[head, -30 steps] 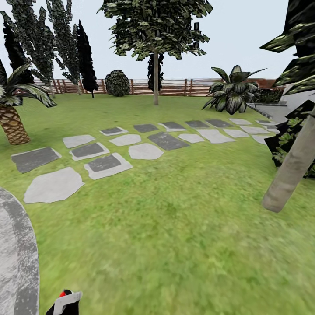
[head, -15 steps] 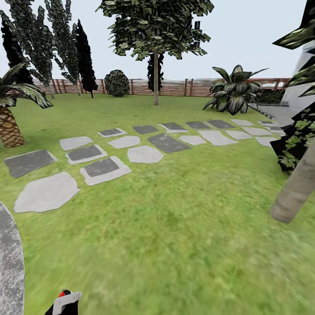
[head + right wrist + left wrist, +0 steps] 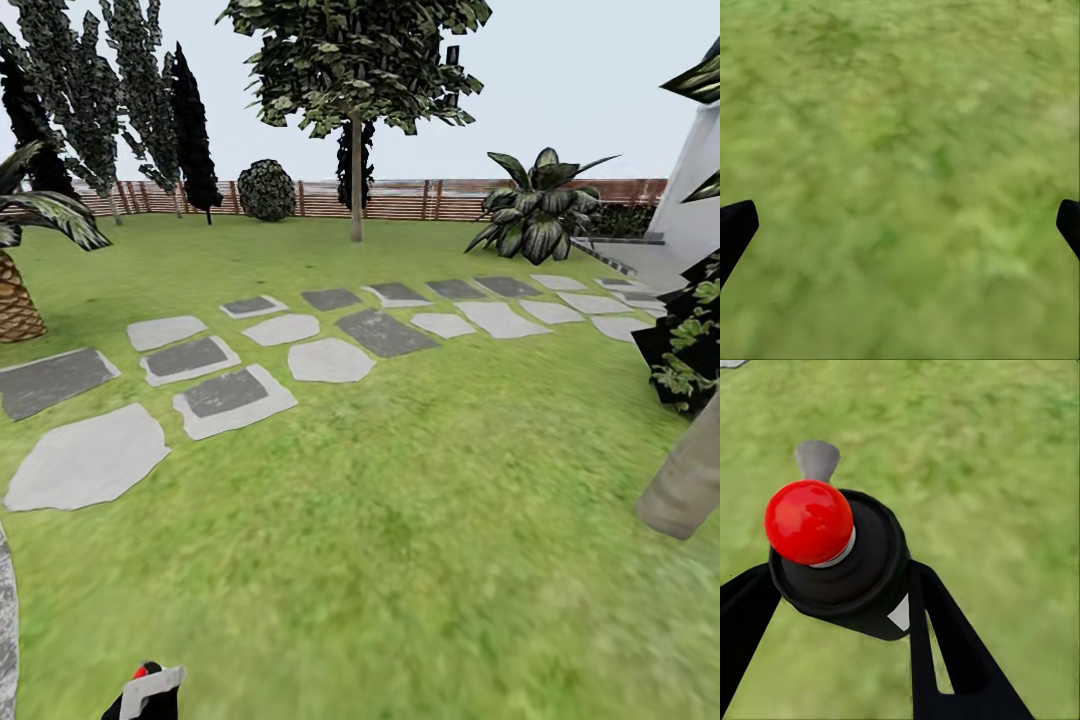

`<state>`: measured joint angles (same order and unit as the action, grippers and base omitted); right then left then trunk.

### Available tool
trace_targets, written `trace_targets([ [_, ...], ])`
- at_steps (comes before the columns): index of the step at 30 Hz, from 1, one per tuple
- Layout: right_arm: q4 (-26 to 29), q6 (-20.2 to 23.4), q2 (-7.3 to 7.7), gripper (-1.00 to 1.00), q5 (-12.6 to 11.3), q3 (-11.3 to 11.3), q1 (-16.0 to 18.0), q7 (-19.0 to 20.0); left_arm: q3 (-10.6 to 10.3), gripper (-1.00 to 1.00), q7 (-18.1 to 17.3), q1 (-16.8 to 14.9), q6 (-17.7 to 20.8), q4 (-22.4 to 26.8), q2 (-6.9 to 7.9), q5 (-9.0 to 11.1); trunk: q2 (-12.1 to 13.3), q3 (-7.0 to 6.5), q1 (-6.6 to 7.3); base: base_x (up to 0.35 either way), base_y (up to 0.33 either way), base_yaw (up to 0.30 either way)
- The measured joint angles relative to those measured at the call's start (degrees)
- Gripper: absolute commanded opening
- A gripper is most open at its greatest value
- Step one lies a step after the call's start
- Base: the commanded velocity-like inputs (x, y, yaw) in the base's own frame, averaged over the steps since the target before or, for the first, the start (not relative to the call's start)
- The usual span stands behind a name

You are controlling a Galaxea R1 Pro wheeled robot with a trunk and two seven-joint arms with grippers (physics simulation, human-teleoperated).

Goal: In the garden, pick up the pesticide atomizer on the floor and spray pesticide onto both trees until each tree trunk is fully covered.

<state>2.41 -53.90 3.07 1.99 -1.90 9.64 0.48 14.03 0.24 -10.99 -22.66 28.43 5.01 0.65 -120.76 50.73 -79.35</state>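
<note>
The pesticide atomizer [image 3: 840, 562], a dark bottle with a red ball top, sits between the black fingers of my left gripper [image 3: 844, 585], which is shut on it. Its red top and grey nozzle also peek in at the bottom of the head view, where the atomizer [image 3: 148, 688] hangs over grass. One tree [image 3: 355, 60] stands far ahead by the fence, its trunk [image 3: 355, 185] bare. A second thick pale trunk [image 3: 688, 485] leans at the right edge. My right gripper [image 3: 900, 225] is open over grass.
Grey and dark stepping-stone slabs [image 3: 230, 395] cross the lawn ahead. A sliver of concrete paving [image 3: 5, 640] shows at the lower left. A palm [image 3: 15, 290] stands left, a broad-leaved plant [image 3: 535, 215] and dark bush [image 3: 690, 350] right, and a wooden fence [image 3: 400, 198] at the back.
The whole head view has shifted as the camera advances: the paving has slid almost out at the left and the near trunk has drifted toward the right edge. The grip on the atomizer is unchanged.
</note>
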Motion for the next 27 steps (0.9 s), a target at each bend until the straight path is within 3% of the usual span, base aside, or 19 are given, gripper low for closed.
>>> trace_targets([
  [27, 0.00, 0.00, 0.00, 1.00, 0.00, 0.00, 0.01, 0.00, -0.09, -1.00, -0.08, 0.03, -0.09, 0.00, -0.17, 0.11, 0.00, 0.00, 0.00, 0.340, 0.000, 0.000],
])
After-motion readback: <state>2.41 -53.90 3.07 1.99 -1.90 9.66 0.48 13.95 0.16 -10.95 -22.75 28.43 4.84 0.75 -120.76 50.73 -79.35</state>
